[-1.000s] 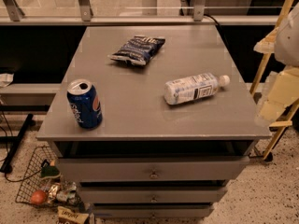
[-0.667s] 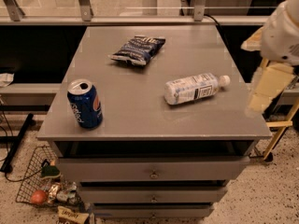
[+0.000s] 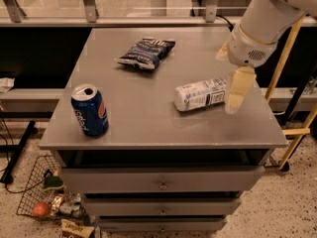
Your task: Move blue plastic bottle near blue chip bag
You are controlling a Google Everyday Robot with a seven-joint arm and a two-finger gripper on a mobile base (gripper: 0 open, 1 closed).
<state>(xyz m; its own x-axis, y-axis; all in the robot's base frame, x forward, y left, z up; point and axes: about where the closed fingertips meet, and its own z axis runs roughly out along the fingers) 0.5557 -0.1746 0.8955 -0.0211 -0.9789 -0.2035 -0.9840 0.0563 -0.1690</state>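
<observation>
The blue plastic bottle [image 3: 200, 94] lies on its side on the right part of the grey cabinet top [image 3: 148, 128], with its cap end hidden behind my gripper. The blue chip bag [image 3: 146, 51] lies flat at the back middle of the top, well apart from the bottle. My gripper [image 3: 231, 72] hangs from the white arm coming in at the upper right, just above the bottle's right end. Its cream fingers [image 3: 237, 89] are spread open and hold nothing.
A dark blue soda can [image 3: 90, 109] stands upright at the front left of the top. The cabinet has drawers [image 3: 161, 185] below. A wire basket [image 3: 44, 197] with small items sits on the floor at the left. A yellow frame [image 3: 294, 132] stands at the right.
My arm and gripper have moved left from beyond the table's right edge to over the bottle's cap end. The bottle, bag and can have not moved.
</observation>
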